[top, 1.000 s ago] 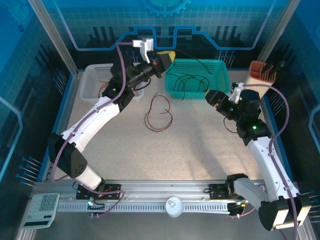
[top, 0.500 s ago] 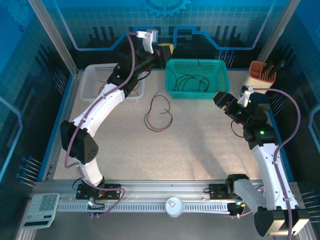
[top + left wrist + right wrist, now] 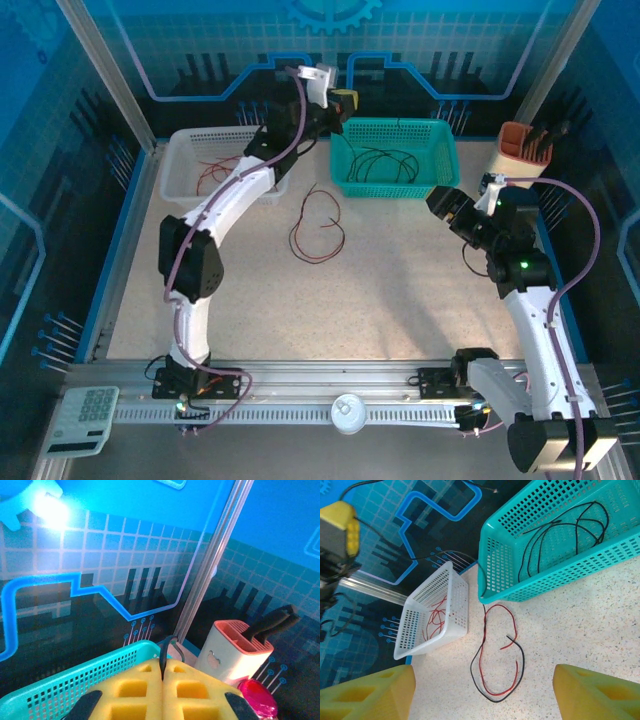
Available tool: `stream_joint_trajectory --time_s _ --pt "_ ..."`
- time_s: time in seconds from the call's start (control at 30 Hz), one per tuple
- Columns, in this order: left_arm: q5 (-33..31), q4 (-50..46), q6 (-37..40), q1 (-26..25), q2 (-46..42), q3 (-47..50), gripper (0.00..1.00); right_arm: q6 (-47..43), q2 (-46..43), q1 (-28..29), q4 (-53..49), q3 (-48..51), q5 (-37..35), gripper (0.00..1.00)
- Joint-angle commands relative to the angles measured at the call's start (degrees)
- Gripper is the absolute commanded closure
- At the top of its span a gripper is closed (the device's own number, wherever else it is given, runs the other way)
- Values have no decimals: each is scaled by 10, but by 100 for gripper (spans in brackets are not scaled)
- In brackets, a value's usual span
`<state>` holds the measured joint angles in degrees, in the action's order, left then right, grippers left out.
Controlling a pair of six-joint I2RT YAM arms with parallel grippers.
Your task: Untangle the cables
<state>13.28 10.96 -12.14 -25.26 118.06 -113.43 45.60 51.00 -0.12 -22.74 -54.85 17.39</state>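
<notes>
A red cable and a black cable lie twisted in a loop (image 3: 318, 225) on the speckled table (image 3: 400, 290), seen in the right wrist view as a loop (image 3: 497, 655). More black cables (image 3: 385, 165) rest in the teal basket (image 3: 440, 128). Red cables (image 3: 215, 170) lie in the white basket (image 3: 180, 145). My left gripper (image 3: 343, 100) hangs high at the teal basket's back left corner. Its yellow pads (image 3: 130, 690) are pressed together on a thin black cable (image 3: 164, 652). My right gripper (image 3: 440, 205) hovers right of the loop, its wide-apart fingers (image 3: 370, 695) holding nothing.
A white and orange knife block (image 3: 525, 145) stands at the back right, with a pink object (image 3: 257, 700) beside it. The enclosure's blue back wall is close behind the left gripper. A calculator (image 3: 85, 420) and a white round knob (image 3: 349, 412) sit on the front rail.
The left arm has stretched further back and to the right, carrying its shut gripper down near the teal basket's corner. The right arm drew back to the right, then held still.
</notes>
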Motion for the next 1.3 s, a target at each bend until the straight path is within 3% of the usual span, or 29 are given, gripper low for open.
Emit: stream_joint_trajectory --time_s 0.0,0.4,0.63,1.0,1.1,1.27 --pt "-2 51 -31 -10 49 -56 100 -13 1 -12 -9 -20 15 26" --pt "-17 113 -219 -22 322 -336 100 -18 21 -14 -3 -13 29 26" --pt "-38 137 -302 -24 396 -338 100 -34 35 -16 -13 -34 26 26" --pt "-73 -9 -250 -23 367 -303 100 -34 38 -19 -7 -37 11 26" --pt "-98 -56 -244 -21 358 -304 72 -32 38 -19 -7 -40 12 26" --pt "-101 -98 -239 -13 349 -313 55 -29 38 -19 -2 -45 17 26"
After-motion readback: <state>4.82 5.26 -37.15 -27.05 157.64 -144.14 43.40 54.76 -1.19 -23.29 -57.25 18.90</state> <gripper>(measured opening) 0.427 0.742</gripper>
